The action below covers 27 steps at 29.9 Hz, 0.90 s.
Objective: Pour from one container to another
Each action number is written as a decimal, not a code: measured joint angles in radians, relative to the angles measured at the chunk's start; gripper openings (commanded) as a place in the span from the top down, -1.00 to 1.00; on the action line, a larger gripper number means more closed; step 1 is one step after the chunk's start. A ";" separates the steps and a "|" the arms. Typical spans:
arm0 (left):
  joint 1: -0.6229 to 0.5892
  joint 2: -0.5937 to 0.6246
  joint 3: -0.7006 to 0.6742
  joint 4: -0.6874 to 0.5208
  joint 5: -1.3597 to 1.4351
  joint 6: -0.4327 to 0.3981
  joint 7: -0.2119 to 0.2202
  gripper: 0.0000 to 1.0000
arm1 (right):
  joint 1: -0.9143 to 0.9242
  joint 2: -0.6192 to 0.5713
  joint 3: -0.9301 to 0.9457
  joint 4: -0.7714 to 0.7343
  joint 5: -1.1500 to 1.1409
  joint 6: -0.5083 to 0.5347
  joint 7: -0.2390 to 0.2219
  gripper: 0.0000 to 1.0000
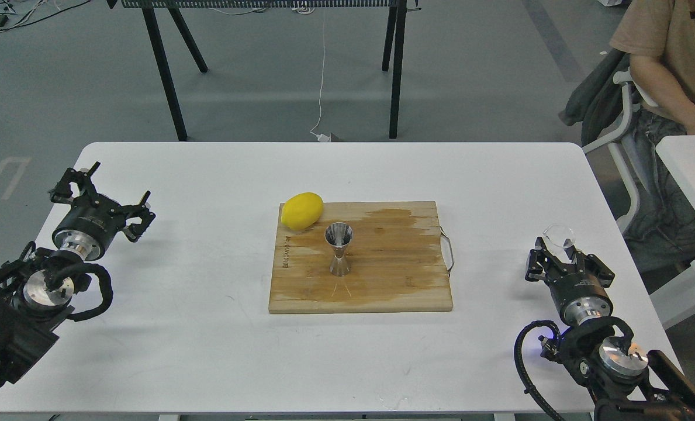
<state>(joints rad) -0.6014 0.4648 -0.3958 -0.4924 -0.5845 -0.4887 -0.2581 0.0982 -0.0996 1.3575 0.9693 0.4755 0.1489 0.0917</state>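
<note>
Head view: Where the right arm ends near the counter's right edge, the right hand (pixel 559 257) is clamped on the glass cup (pixel 559 235).
Glass cup: clear, round-rimmed, standing up out of the right hand's fingers, its rim the highest part; whether anything is in it cannot be told.
Cup against the jigger: well apart, the cup far to the right of the board, the jigger (pixel 339 249) near the board's middle.
Jigger: shiny steel, hourglass-shaped, upright on its lower cone, open upper cone facing up, touched by neither hand.
Left hand (pixel 104 199): fingers spread apart, holding nothing, over the counter's left side, well apart from the board and from both task things.
Cutting board (pixel 382 275): pale wood, flat on the counter's middle, with a darker wet-looking patch across its upper right and running down toward the jigger; a thin wire handle (pixel 448 251) sticks out at its right edge.
Lemon (pixel 301 210): yellow, at the board's far left corner, partly over the edge, near the jigger but not touching it.
Writing: a small dark mark is stamped along the board's left edge, running sideways; too small to read.
Counter (pixel 207 351): white, with rounded corners.
Beyond: grey floor, black table legs (pixel 166 76), a white cable (pixel 322 88), and a seated person (pixel 674 58) at the upper right.
</note>
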 measured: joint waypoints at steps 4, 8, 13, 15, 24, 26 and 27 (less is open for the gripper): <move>0.000 0.000 0.000 0.000 0.000 0.000 0.000 -0.99 | 0.002 0.002 -0.010 0.000 0.000 -0.014 0.001 0.23; 0.000 0.000 0.000 0.000 0.000 0.000 0.000 -0.99 | 0.011 0.003 -0.018 0.000 -0.002 -0.033 0.002 0.23; 0.000 0.000 0.000 0.000 0.000 0.000 0.000 -0.99 | 0.024 0.003 -0.037 -0.001 -0.003 -0.042 0.003 0.18; 0.000 0.000 0.000 0.000 0.000 0.000 0.000 -0.99 | 0.032 0.003 -0.044 -0.001 -0.003 -0.046 0.003 0.15; 0.000 0.000 0.000 0.000 0.000 0.000 0.000 -0.99 | 0.046 0.003 -0.067 -0.037 -0.005 -0.051 0.003 0.13; 0.000 0.000 0.000 0.000 0.000 0.000 0.000 -0.99 | 0.047 0.003 -0.074 -0.042 -0.006 -0.051 0.003 0.12; 0.000 0.000 0.000 0.000 0.000 0.000 0.000 -0.99 | 0.047 0.003 -0.078 -0.043 -0.006 -0.051 0.002 0.09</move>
<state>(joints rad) -0.6014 0.4648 -0.3958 -0.4924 -0.5845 -0.4887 -0.2577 0.1453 -0.0966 1.2797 0.9260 0.4699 0.0982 0.0941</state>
